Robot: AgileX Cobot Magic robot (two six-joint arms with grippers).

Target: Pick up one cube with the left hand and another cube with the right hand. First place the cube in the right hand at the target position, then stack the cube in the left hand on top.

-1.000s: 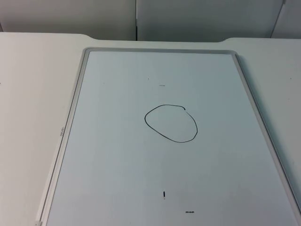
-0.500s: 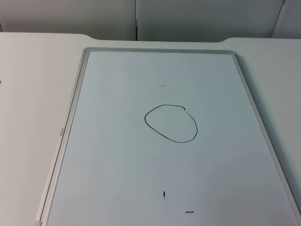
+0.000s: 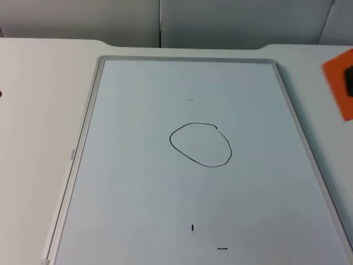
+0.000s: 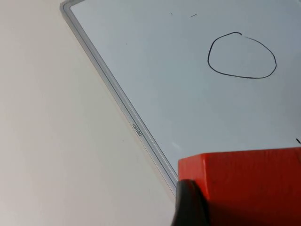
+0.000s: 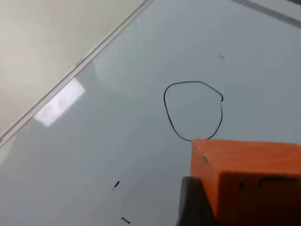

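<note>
Entering right: hand-held orange cube [image 3: 339, 81]

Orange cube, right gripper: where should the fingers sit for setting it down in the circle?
Two opposite flat side faces, coming from above, underside left free. The orange cube is flat-sided, and the right gripper seems to hold it so: a black finger presses one side face, in the air well to the right of the drawn circle.

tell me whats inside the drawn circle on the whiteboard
Nothing: the drawn circle encloses bare whiteboard. The orange cube in the right pincer hides a small stretch of its line in the right wrist view.
</note>
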